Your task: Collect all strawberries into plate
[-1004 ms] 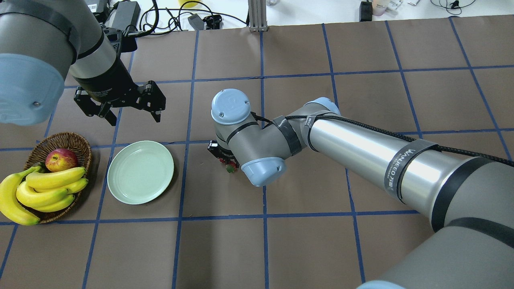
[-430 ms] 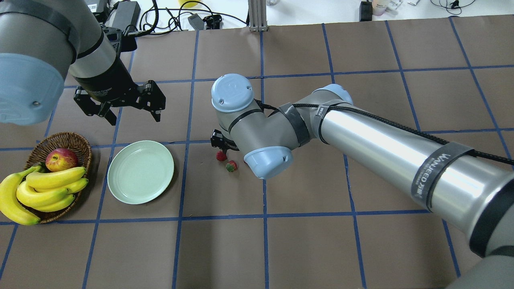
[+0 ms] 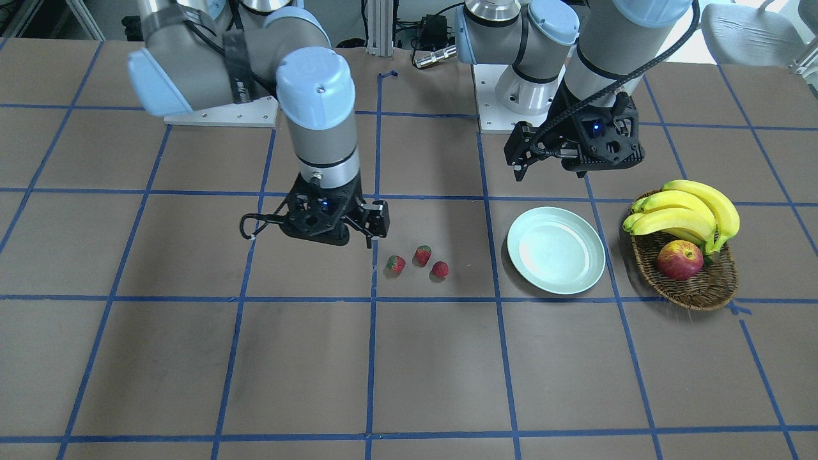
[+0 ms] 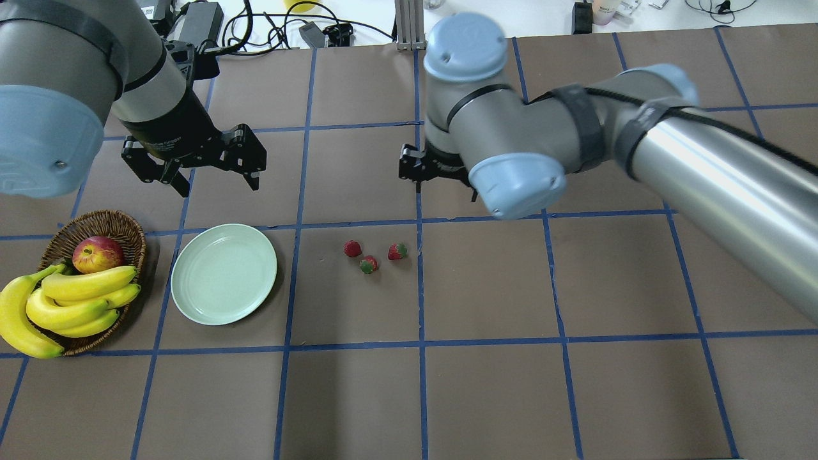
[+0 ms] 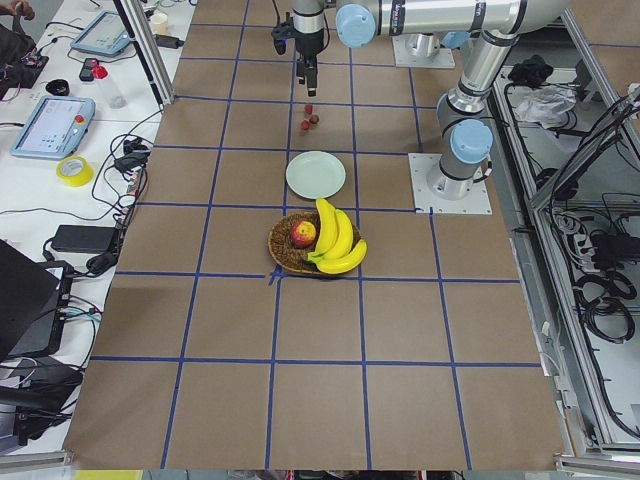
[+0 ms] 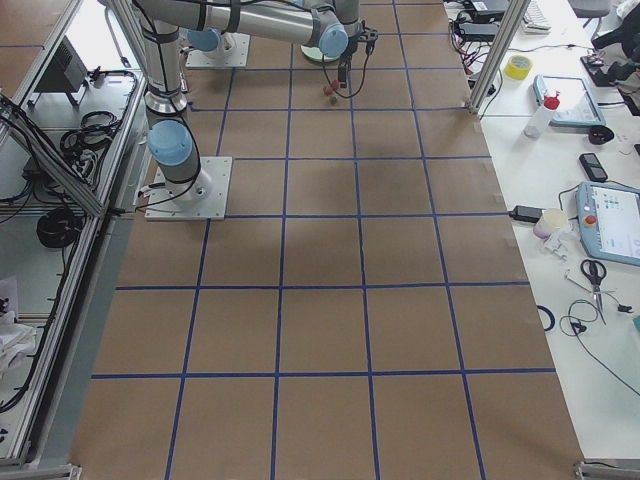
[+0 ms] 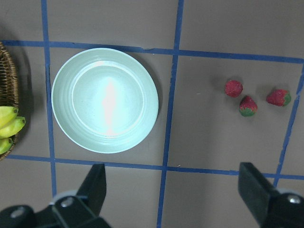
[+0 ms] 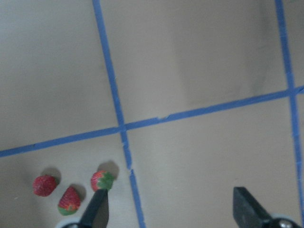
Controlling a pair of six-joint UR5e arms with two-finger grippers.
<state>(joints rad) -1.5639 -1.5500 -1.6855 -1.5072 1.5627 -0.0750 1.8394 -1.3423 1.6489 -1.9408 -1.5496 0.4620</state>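
Note:
Three small red strawberries lie close together on the brown table, right of the plate: one (image 4: pixel 352 248), one (image 4: pixel 367 264) and one (image 4: pixel 397 251). They also show in the front view (image 3: pixel 422 255), the left wrist view (image 7: pixel 247 106) and the right wrist view (image 8: pixel 69 200). The pale mint-green plate (image 4: pixel 223 273) is empty. My right gripper (image 4: pixel 443 186) is open and empty, raised above the table just beyond the strawberries (image 8: pixel 171 216). My left gripper (image 4: pixel 217 180) (image 7: pixel 173 199) is open and empty, hovering beyond the plate.
A brown wicker basket (image 4: pixel 102 220) left of the plate holds a red-yellow apple (image 4: pixel 97 253) and a bunch of bananas (image 4: pixel 70 300). Cables and power bricks (image 4: pixel 198 22) lie past the table's far edge. Blue tape lines grid the table.
My right arm has risen and swung away from the strawberries toward the far right, uncovering the third strawberry. The left gripper has barely shifted.

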